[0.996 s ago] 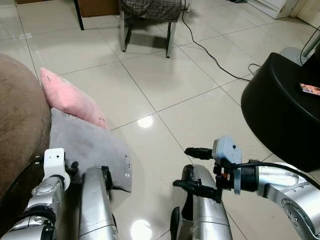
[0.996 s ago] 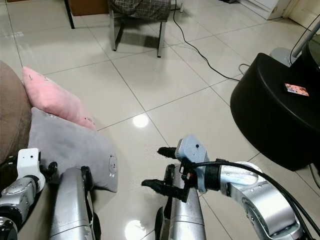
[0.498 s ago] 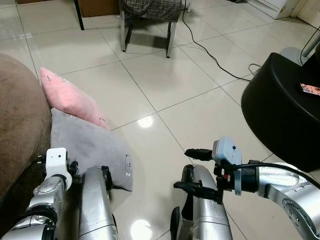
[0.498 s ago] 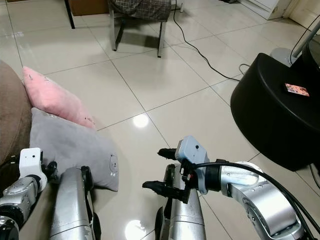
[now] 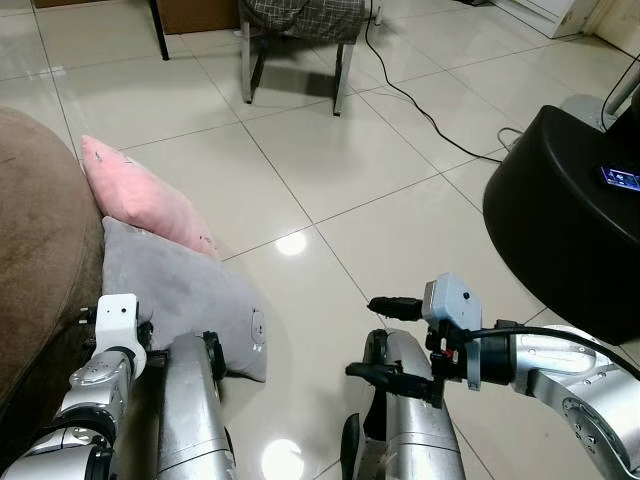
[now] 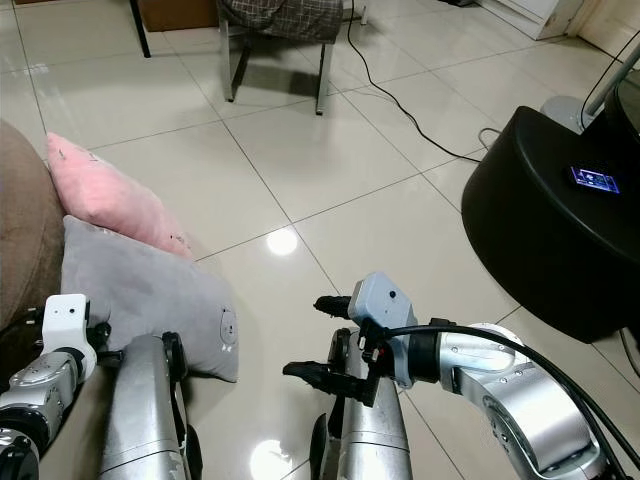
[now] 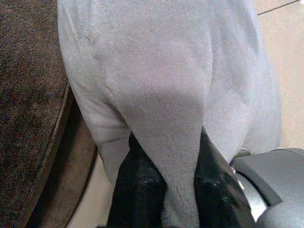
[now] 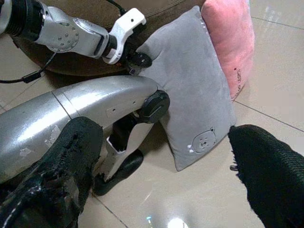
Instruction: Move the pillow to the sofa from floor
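A grey pillow (image 5: 180, 290) lies on the tiled floor and leans against the brown sofa (image 5: 35, 230). A pink pillow (image 5: 140, 200) rests just behind it. My left gripper (image 7: 178, 190) is shut on a fold at the grey pillow's near corner, with a black finger (image 7: 137, 194) on each side of the fabric. From the right wrist view that gripper (image 8: 137, 59) sits at the pillow's (image 8: 194, 90) edge by the sofa. My right gripper (image 5: 372, 338) hangs open over bare floor to the right, holding nothing.
A large black rounded table (image 5: 560, 210) stands at the right with a lit phone (image 5: 620, 178) on it. A metal-legged chair (image 5: 300, 30) and a black cable (image 5: 420, 105) are farther ahead. My silver legs (image 5: 195, 400) are close beside the grey pillow.
My left wrist has shifted slightly right, toward the grey pillow. The phone on the black table now shows a blue screen. The right gripper has barely moved.
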